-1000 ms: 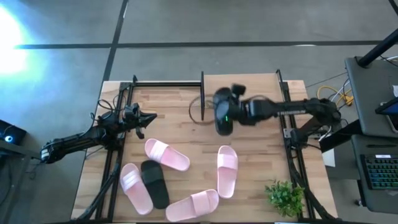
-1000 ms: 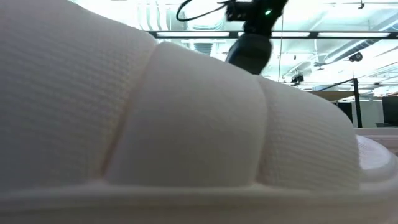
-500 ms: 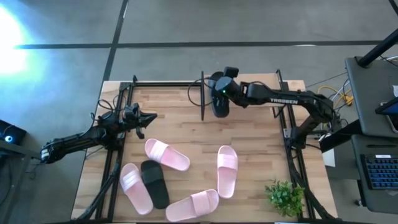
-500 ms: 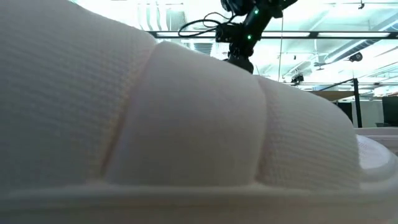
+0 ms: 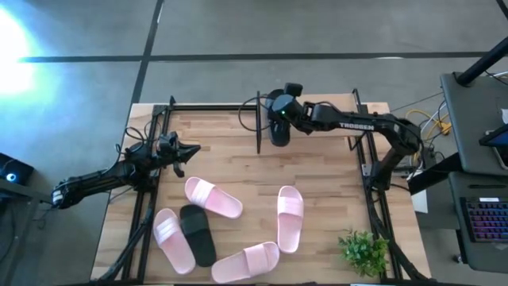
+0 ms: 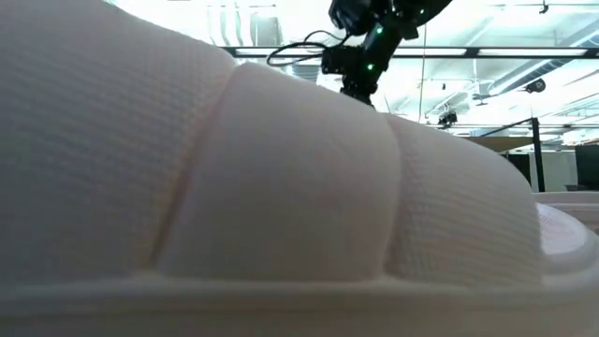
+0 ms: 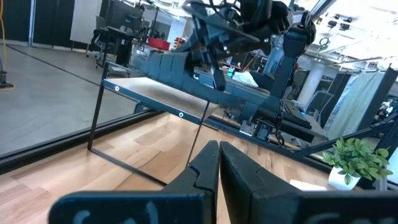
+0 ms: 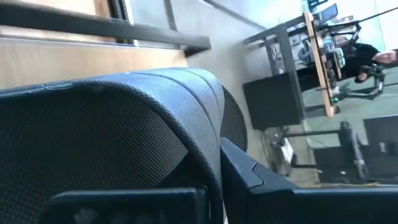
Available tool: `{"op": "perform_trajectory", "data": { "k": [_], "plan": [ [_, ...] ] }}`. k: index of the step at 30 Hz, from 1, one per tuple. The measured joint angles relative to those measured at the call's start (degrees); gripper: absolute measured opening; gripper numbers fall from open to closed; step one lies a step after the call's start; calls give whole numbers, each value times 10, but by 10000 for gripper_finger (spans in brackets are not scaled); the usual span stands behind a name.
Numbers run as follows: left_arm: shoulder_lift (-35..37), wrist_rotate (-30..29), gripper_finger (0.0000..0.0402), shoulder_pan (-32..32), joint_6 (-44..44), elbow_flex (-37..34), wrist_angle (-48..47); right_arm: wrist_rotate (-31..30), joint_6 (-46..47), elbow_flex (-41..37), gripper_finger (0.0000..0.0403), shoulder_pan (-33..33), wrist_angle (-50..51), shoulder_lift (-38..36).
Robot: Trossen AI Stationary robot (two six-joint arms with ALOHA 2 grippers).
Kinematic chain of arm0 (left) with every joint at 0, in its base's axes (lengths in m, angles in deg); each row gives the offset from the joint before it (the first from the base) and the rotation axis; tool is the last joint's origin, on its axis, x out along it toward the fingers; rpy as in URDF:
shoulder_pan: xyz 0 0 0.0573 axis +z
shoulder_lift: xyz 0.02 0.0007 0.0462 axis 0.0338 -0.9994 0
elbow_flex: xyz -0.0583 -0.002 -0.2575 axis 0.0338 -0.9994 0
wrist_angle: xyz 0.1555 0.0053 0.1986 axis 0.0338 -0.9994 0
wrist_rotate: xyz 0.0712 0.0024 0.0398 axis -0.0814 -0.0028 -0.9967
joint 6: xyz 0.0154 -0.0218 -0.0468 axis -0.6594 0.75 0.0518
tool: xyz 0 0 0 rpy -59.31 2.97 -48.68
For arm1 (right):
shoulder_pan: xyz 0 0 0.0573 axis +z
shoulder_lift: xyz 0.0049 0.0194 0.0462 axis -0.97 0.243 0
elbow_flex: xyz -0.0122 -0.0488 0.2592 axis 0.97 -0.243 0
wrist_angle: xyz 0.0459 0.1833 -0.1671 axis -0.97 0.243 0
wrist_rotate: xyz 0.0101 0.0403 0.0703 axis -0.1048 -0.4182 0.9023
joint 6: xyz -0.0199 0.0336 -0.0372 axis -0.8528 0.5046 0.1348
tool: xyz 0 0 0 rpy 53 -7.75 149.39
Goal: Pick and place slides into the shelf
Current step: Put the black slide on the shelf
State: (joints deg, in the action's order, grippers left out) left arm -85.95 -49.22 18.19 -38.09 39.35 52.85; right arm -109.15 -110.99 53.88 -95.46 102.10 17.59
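Note:
My right gripper (image 5: 278,117) is over the far middle of the table, shut on a black slide (image 5: 278,137) right beside the shelf's end bar (image 5: 258,123). The shelf (image 7: 149,102) is a thin black rack along the far edge with a light plank tier. Three pink slides (image 5: 213,197), (image 5: 290,218), (image 5: 246,262) lie flat on the table. A fourth pink slide (image 5: 171,237) lies beside the second black slide (image 5: 197,234). One pink slide (image 6: 281,187) fills the low view. My left gripper (image 5: 189,149) waits shut at the table's left side. My right gripper holds the black slide by its wide strap (image 8: 155,118), which lies against one finger (image 8: 249,177) in the wrist view. The fingers come from above, and the arm hides the place of contact in the high view. The slide is lifted clear of the table.
A small green potted plant (image 5: 363,250) stands at the near right corner. Black frame rails (image 5: 369,183) run along the table's left and right sides. Bare wood lies between the shelf and the slides (image 5: 317,171). A desk with a keyboard (image 5: 484,214) stands to the right.
My right gripper has carried the black slide toward the far edge and a little left, up to the shelf's end bar, turning as it went. It slowed in the last half second. The other slides and my left arm have kept still.

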Motion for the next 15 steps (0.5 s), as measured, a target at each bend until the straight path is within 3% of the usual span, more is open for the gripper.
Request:
{"op": "perform_trajectory", "data": {
  "k": [8, 15],
  "plan": [
    [0, 0, 0, 0, 0, 0, 0, -2, -19, 4, 13, -2, -50, 51],
    [0, 0, 0, 0, 0, 0, 0, 1, -28, 0, 13, -11, -93, 43]
  ]
}}
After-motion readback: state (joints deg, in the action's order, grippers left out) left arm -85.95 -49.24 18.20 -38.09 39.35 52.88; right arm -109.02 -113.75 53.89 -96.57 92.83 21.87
